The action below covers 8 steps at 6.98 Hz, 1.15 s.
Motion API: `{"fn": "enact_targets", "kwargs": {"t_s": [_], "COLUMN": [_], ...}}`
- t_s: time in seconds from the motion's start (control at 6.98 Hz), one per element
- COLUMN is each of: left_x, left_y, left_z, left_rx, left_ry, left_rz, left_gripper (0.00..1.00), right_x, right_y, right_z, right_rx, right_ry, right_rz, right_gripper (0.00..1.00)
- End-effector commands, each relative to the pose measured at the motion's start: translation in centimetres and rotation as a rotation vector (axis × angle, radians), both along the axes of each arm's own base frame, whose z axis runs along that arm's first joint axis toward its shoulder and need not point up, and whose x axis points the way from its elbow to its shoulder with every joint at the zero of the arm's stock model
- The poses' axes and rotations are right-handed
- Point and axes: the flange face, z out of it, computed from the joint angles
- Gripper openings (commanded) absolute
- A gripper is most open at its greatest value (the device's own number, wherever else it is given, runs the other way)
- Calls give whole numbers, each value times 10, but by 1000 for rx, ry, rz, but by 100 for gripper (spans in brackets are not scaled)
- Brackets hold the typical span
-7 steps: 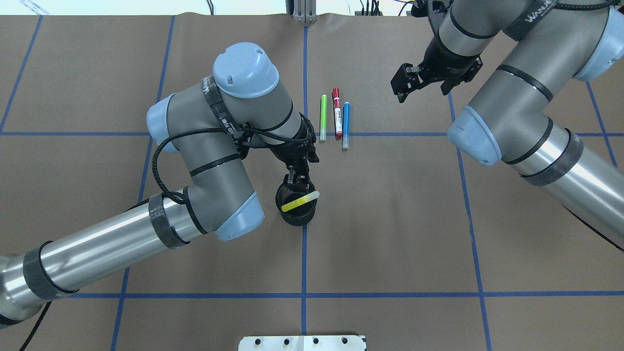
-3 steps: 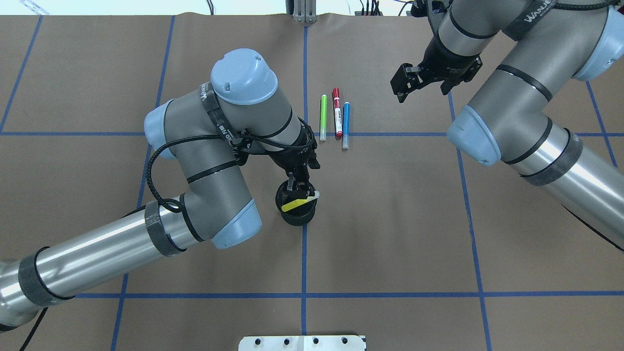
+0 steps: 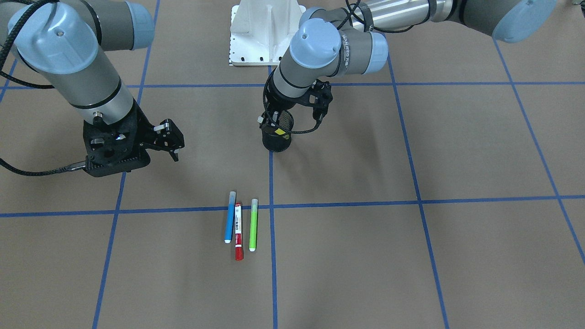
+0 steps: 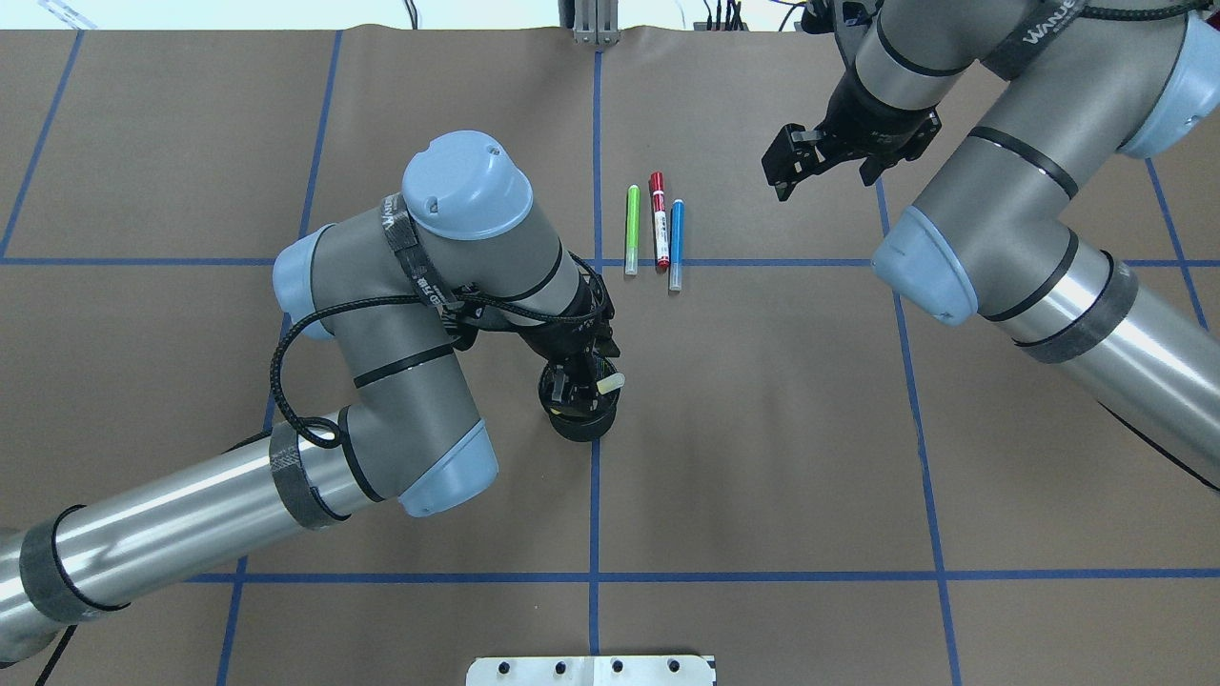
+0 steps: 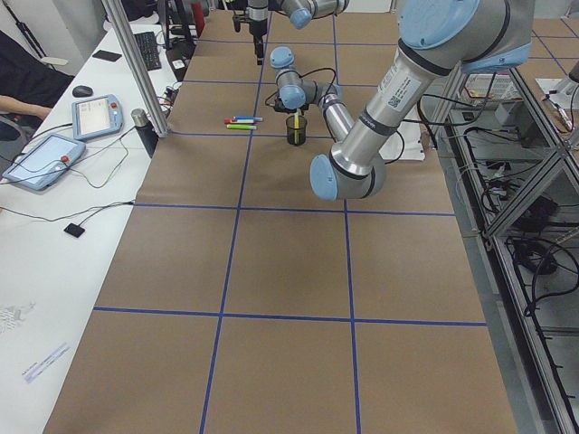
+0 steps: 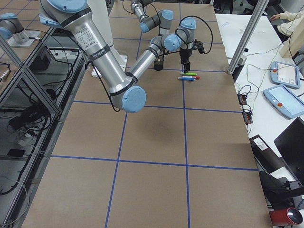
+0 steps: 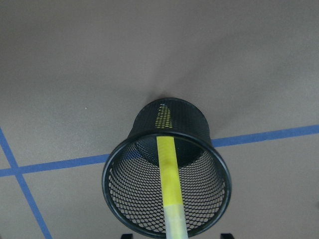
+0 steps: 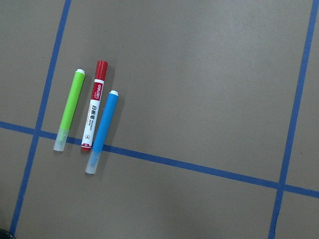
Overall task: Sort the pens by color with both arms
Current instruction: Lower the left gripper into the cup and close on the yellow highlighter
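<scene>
The yellow pen (image 7: 167, 169) stands slanted inside the black mesh cup (image 7: 114, 199), with its pale cap end (image 4: 610, 383) sticking out over the rim. My left gripper (image 4: 575, 386) hangs right above the cup (image 4: 578, 427). In the left wrist view its fingertips show wide apart on either side of the pen, so it is open. The green pen (image 4: 631, 229), red pen (image 4: 659, 221) and blue pen (image 4: 676, 243) lie side by side on the table. My right gripper (image 4: 791, 167) is open and empty, hovering to the right of them.
Brown paper with blue tape grid lines (image 4: 594, 476) covers the table. The white metal pedestal (image 3: 267, 32) stands at the robot's base. The three pens also show in the right wrist view, the green pen (image 8: 69, 117) leftmost.
My left gripper has shifted a little further over the cup. The yellow pen still stands slanted inside the cup, its cap end sticking out over the rim. The right arm has not moved.
</scene>
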Motion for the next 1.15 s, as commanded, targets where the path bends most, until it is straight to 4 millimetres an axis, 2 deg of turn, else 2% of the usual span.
{"fn": "enact_targets", "kwargs": {"t_s": [0.0,1.0], "left_x": [2,7], "left_y": [2,-1], "left_z": [-4,-4], "left_rx": [6,18], "left_ry": [7,20], "left_rz": [2,0], "left_gripper": [65,48], "right_x": [0,0], "right_y": [0,0], "right_z": [-1,0], "right_rx": [1,2], "right_ry": [0,1], "right_rz": [1,2], "right_gripper": [98,98]}}
